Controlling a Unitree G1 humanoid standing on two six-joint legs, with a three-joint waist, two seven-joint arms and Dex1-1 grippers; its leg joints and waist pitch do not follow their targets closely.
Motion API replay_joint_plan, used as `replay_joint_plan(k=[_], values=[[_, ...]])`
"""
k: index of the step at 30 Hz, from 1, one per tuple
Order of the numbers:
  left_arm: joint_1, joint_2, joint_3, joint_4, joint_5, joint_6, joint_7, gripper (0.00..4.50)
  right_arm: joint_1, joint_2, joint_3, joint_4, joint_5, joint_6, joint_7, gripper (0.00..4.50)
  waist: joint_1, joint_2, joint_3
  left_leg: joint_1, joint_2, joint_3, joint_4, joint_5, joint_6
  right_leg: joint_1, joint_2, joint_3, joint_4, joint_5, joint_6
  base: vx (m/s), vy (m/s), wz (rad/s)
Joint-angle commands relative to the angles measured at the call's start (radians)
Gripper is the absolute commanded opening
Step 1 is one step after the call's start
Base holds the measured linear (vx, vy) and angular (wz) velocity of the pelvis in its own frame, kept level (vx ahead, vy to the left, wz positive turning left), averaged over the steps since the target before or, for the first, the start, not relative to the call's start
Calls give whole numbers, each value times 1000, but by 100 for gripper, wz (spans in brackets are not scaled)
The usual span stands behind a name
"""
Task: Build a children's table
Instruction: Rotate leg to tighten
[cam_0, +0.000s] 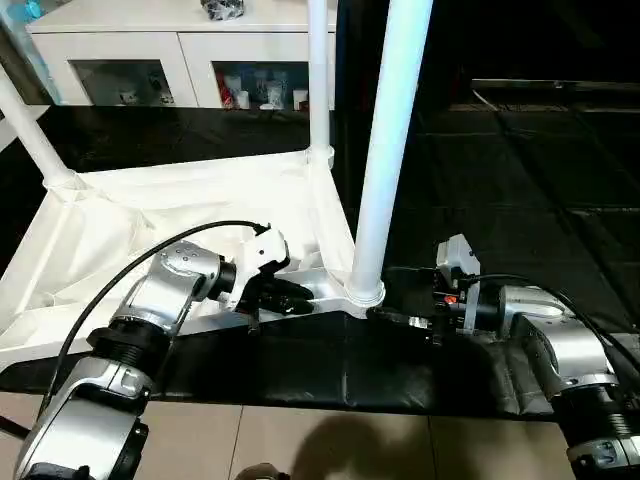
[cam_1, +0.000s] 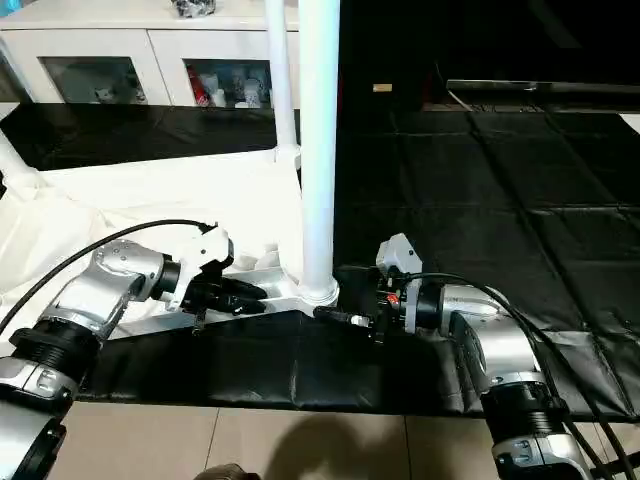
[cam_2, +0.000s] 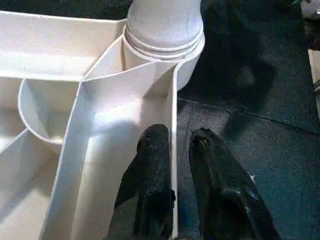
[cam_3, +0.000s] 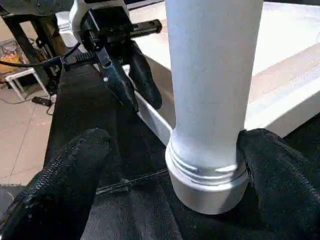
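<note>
Table top lies upside down on the black mat, ribbed underside up, with the near leg standing upright in its corner socket. Left gripper straddles the top's side wall just beside that socket, fingers only narrowly parted, one each side of the wall. Right gripper is spread wide around the leg's base at the socket, one pad against the collar, the other well off it.
</note>
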Motion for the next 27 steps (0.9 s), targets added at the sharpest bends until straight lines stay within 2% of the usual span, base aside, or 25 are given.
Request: replay_joint_plan(k=[1, 12, 14, 22, 23, 27], values=[[-14, 8, -12, 4, 10, 3, 13, 84, 9, -9, 13, -37, 12, 6, 10, 450, 1, -11, -80, 15, 77, -36, -65, -110, 78, 63, -95, 77, -69, -208, -150, 0, 0, 0], [-18, 4, -24, 29, 21, -5, 31, 84, 11, -7, 25, -42, 13, 3, 7, 450, 1, -11, -81, 14, 76, -37, -64, -109, 79, 65, -94, 76, -70, -210, -145, 0, 0, 0], [-25, 5, -27, 44, 25, 5, 38, 58, 13, -6, 30, -45, 12, 2, 6, 450, 0, -14, -81, 14, 76, -37, -64, -107, 82, 64, -94, 76, -70, -207, -146, 0, 0, 0], [-24, 16, -39, 48, 31, -5, 32, 6, 17, -4, 37, -44, 8, -5, 4, 450, 1, -13, -81, 14, 76, -37, -64, -107, 82, 64, -94, 76, -69, -214, -144, 0, 0, 0], [-23, 16, -42, 46, 31, -8, 31, 6, 16, -5, 37, -43, 8, -7, 4, 450, 1, -10, -81, 15, 77, -38, -64, -109, 81, 64, -94, 75, -69, -215, -144, 0, 0, 0], [-23, 19, -53, 44, 39, -35, 25, 6, 16, -5, 38, -43, 9, -7, 2, 450, 1, -13, -82, 15, 76, -37, -64, -107, 79, 65, -94, 76, -68, -207, -145, 0, 0, 0]])
